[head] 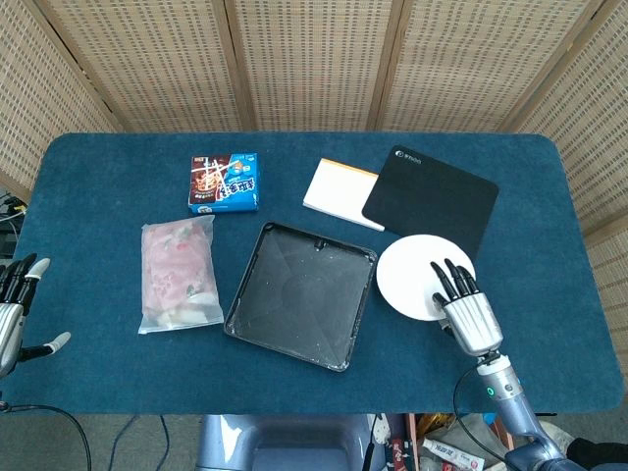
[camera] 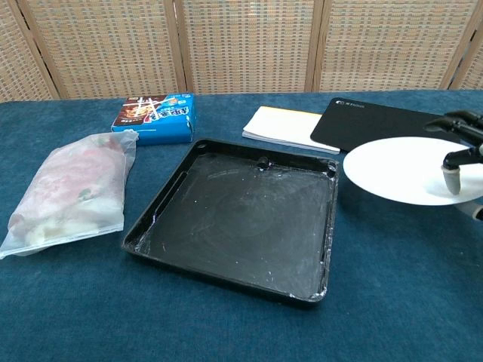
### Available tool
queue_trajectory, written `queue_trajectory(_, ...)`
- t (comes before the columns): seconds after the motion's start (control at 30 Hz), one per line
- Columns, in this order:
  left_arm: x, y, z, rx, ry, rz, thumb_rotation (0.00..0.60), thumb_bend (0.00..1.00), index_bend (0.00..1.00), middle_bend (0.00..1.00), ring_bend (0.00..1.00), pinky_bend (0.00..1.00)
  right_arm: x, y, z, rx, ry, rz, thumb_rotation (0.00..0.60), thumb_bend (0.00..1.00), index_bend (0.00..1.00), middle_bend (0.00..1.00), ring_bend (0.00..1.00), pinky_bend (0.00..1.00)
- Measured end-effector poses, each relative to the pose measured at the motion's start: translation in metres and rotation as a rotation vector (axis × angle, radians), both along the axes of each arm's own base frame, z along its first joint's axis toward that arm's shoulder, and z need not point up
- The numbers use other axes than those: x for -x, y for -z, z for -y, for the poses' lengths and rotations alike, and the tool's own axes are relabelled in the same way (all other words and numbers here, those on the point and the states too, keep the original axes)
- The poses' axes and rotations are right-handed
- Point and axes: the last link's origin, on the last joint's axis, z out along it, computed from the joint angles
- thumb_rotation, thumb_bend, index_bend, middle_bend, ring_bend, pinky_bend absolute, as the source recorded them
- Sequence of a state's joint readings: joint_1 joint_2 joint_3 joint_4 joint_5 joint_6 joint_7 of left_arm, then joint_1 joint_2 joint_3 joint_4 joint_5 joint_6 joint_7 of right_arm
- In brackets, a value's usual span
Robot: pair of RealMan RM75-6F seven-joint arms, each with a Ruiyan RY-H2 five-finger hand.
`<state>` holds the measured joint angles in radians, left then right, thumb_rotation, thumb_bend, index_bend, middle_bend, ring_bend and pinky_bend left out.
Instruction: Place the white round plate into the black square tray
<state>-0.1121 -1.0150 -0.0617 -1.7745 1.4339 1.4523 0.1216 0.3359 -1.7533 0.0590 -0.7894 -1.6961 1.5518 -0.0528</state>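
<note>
The white round plate (head: 412, 275) (camera: 396, 169) hangs above the table, just right of the black square tray (head: 300, 293) (camera: 240, 216). My right hand (head: 464, 309) (camera: 460, 158) holds the plate by its near right rim, fingers lying over the top and thumb beneath. The plate's left edge reaches the tray's right wall in both views. The tray lies empty at the table's middle, smeared with white marks. My left hand (head: 15, 309) hovers open at the table's left edge, holding nothing; the chest view does not show it.
A clear bag of pink cloth lies left of the tray. Behind it sits a blue snack box (head: 225, 183) (camera: 155, 118). A white notepad (head: 340, 192) (camera: 290, 128) and a black mouse pad (head: 430, 201) (camera: 386, 133) lie behind the tray and plate.
</note>
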Motion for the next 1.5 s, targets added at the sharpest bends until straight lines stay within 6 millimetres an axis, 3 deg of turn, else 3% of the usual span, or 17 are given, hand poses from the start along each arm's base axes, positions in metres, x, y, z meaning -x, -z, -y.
queue_trajectory(0.27, 0.002, 0.0, -0.004, 0.003, -0.014, 0.005, 0.6, 0.0, 0.0, 0.0, 0.0, 0.0, -0.033, -0.03, 0.016, 0.056, -0.111, 0.07, 0.6, 0.42, 0.66, 0.1, 0.0, 0.18)
queue_trajectory(0.43, 0.005, 0.001, -0.01, 0.003, -0.023, 0.005, 0.6, 0.0, 0.0, 0.0, 0.0, 0.0, -0.087, -0.037, 0.036, -0.011, -0.301, -0.025, 0.6, 0.42, 0.66, 0.1, 0.0, 0.18)
queue_trajectory(0.7, 0.009, 0.001, -0.017, 0.004, -0.053, 0.007, 0.6, 0.0, 0.0, 0.0, 0.0, 0.0, -0.164, -0.009, 0.054, -0.145, -0.498, -0.211, 0.6, 0.42, 0.66, 0.1, 0.0, 0.18)
queue_trajectory(0.93, 0.014, 0.0, -0.024, 0.009, -0.081, 0.008, 0.6, 0.0, 0.0, 0.0, 0.0, 0.0, -0.212, 0.045, 0.06, -0.277, -0.554, -0.315, 0.6, 0.42, 0.66, 0.1, 0.0, 0.18)
queue_trajectory(1.03, 0.014, 0.0, -0.025, 0.007, -0.087, 0.012, 0.6, 0.0, 0.0, 0.0, 0.0, 0.0, -0.216, 0.058, 0.064, -0.302, -0.538, -0.332, 0.6, 0.42, 0.66, 0.1, 0.0, 0.18)
queue_trajectory(1.23, 0.015, 0.0, -0.027, 0.014, -0.093, 0.014, 0.6, 0.0, 0.0, 0.0, 0.0, 0.0, -0.211, 0.063, 0.071, -0.305, -0.498, -0.356, 0.6, 0.42, 0.66, 0.1, 0.0, 0.18)
queue_trajectory(1.3, 0.014, 0.001, -0.027, 0.018, -0.094, 0.014, 0.6, 0.0, 0.0, 0.0, 0.0, 0.0, -0.209, 0.064, 0.072, -0.308, -0.487, -0.367, 0.6, 0.35, 0.57, 0.1, 0.0, 0.18)
queue_trajectory(1.37, 0.014, 0.001, -0.027, 0.019, -0.094, 0.015, 0.6, 0.0, 0.0, 0.0, 0.0, 0.0, -0.205, 0.063, 0.074, -0.313, -0.47, -0.385, 0.6, 0.15, 0.34, 0.06, 0.0, 0.17)
queue_trajectory(1.43, 0.014, 0.001, -0.027, 0.02, -0.094, 0.015, 0.6, 0.0, 0.0, 0.0, 0.0, 0.0, -0.202, 0.063, 0.075, -0.32, -0.45, -0.398, 0.6, 0.02, 0.17, 0.01, 0.0, 0.14)
queue_trajectory(1.5, 0.014, 0.002, -0.027, 0.021, -0.093, 0.015, 0.6, 0.0, 0.0, 0.0, 0.0, 0.0, -0.2, 0.061, 0.075, -0.324, -0.432, -0.401, 0.6, 0.0, 0.04, 0.0, 0.0, 0.06)
